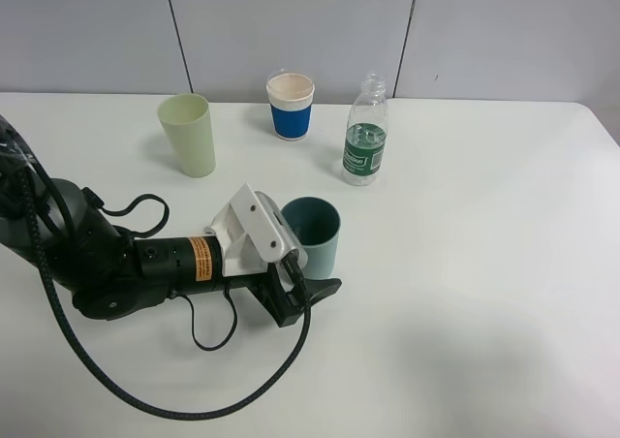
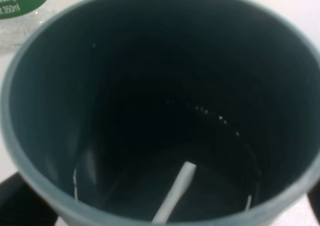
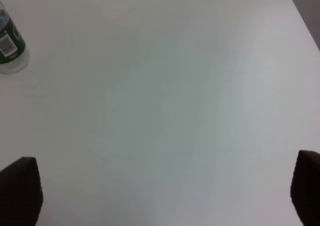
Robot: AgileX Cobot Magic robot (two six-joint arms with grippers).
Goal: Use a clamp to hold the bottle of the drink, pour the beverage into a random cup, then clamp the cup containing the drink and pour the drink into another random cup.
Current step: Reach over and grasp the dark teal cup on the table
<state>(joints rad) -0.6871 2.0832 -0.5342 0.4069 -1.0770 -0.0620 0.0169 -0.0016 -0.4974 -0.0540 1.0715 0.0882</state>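
Left arm [image 1: 145, 259] is a chunky black tube with an orange sticker, a white bracket at the wrist and a braided cable looping under it. It lies low across the white matte tabletop [image 1: 484, 264], well left of the bottle [image 1: 365, 140] and nearer the camera.

Pale yellow-green cup [image 1: 189, 133]: smooth plastic, tapered, wider at the rim, upright, well left of the bottle. The white paper cup [image 1: 291, 107] with the blue sleeve is just left of the bottle, slightly further back.

Teal cup [image 1: 315, 233]: plain straight-sided plastic cylinder, dark inside, standing in front of the bottle and a bit left. Long axis vertical, mouth up. A shallow layer of clear beverage [image 2: 200, 186] glints at the bottom. The left jaws sit one on each side of it, black fingertips [image 2: 20, 201] right at its wall. Can't tell if they're actually squeezing it.

The bottle itself is clear ribbed plastic with a green label and no cap. It's upright, neck pointing up.

The right jaws are spread wide over bare tabletop, to the right of the bottle, with nothing between the dark tips [image 3: 20, 191].
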